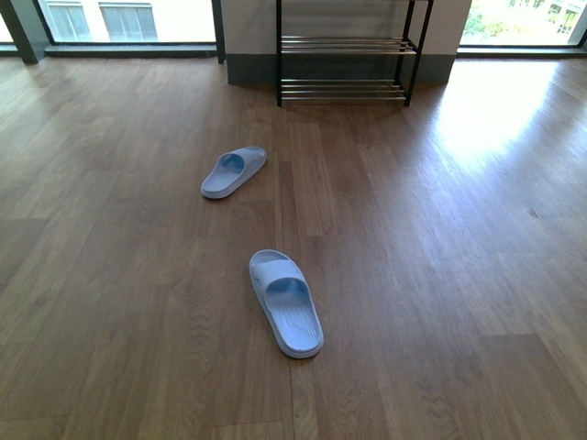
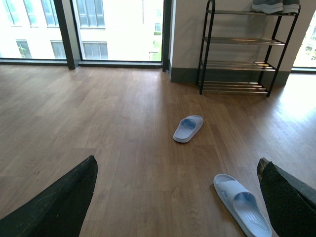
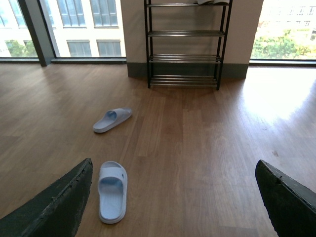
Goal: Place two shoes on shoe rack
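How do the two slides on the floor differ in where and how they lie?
The far slide lies closer to the rack; the near slide lies closer to the robot. The far slide sits further left than the near slide. The near slide runs almost straight toward the rack, while the far slide lies on a clear diagonal. Both are pale blue, sole down on the wood floor, not on the rack.

Light: bright daylight through windows (image 3: 84, 19) far beyond right gripper (image 3: 174, 165) | Glare: washed-out floor (image 3: 276, 94) patch ahead, rightward | Shadows: faint, soft | Focus: sharp, fingers (image 3: 54, 207) dark
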Action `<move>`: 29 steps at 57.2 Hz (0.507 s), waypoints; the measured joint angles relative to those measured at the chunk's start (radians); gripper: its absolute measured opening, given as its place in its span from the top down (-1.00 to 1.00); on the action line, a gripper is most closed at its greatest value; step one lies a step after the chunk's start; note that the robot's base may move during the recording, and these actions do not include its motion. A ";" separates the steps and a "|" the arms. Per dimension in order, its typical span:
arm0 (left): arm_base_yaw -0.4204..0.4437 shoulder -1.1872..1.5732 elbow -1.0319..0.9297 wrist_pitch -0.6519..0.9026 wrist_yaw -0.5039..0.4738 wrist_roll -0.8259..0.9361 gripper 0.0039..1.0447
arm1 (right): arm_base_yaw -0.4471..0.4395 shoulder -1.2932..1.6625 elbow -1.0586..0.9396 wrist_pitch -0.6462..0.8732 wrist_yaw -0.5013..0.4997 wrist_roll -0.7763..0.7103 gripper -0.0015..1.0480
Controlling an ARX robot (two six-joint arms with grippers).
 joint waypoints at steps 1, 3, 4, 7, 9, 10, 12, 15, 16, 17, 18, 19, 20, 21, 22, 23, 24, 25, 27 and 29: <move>0.000 0.000 0.000 0.000 0.000 0.000 -0.83 | 0.000 0.000 0.000 0.000 0.000 0.000 -0.82; 0.000 0.000 0.000 0.000 0.000 0.000 -0.83 | 0.000 0.000 0.000 0.000 0.000 0.000 -0.82; 0.000 0.000 0.000 0.000 0.000 0.000 -0.83 | 0.000 0.000 0.000 0.000 0.000 0.000 -0.82; 0.000 0.000 0.000 0.000 0.000 0.000 -0.83 | 0.000 0.000 0.000 0.000 0.000 0.000 -0.82; 0.000 0.000 0.000 0.000 0.000 0.000 -0.83 | 0.000 0.000 0.000 0.000 0.000 0.000 -0.82; 0.000 0.000 0.000 0.000 0.000 0.000 -0.83 | 0.000 0.000 0.000 0.000 0.000 0.000 -0.82; 0.000 0.000 0.000 0.000 0.000 0.000 -0.83 | 0.000 0.000 0.000 0.000 0.000 0.000 -0.82; 0.000 0.000 0.000 0.000 0.000 0.000 -0.83 | 0.000 0.000 0.000 0.000 0.000 0.000 -0.82; 0.000 0.000 0.000 0.000 0.000 0.000 -0.83 | 0.000 0.000 0.000 0.000 0.000 0.000 -0.82; 0.000 0.000 0.000 0.000 0.000 0.000 -0.83 | 0.000 0.000 0.000 0.000 0.000 0.000 -0.82; 0.000 0.000 0.000 0.000 0.000 0.000 -0.83 | 0.000 0.000 0.000 0.000 0.000 0.000 -0.82; 0.000 0.000 0.000 0.000 0.000 0.000 -0.83 | 0.000 0.000 0.000 0.000 0.000 0.000 -0.82; 0.000 0.000 0.000 0.000 0.000 0.000 -0.83 | 0.000 0.000 0.000 0.000 0.000 0.000 -0.82; 0.000 0.000 0.000 0.000 0.000 0.000 -0.83 | 0.000 0.000 0.000 0.000 0.000 0.000 -0.82; 0.000 0.000 0.000 0.000 0.000 0.000 -0.83 | 0.000 0.000 0.000 0.000 0.000 0.000 -0.82; 0.000 0.000 0.000 0.000 0.000 0.000 -0.83 | 0.000 0.000 0.000 0.000 0.000 0.000 -0.82; 0.000 0.000 0.000 0.000 0.000 0.000 -0.83 | 0.000 0.000 0.000 0.000 0.000 0.000 -0.82; 0.000 0.000 0.000 0.000 0.000 0.000 -0.83 | 0.000 0.000 0.000 0.000 0.000 0.000 -0.82; 0.000 0.000 0.000 0.000 0.000 0.000 -0.83 | 0.000 0.000 0.000 0.000 0.000 0.000 -0.82; 0.000 0.000 0.000 0.000 0.000 0.000 -0.83 | 0.000 0.000 0.000 0.000 0.000 0.000 -0.82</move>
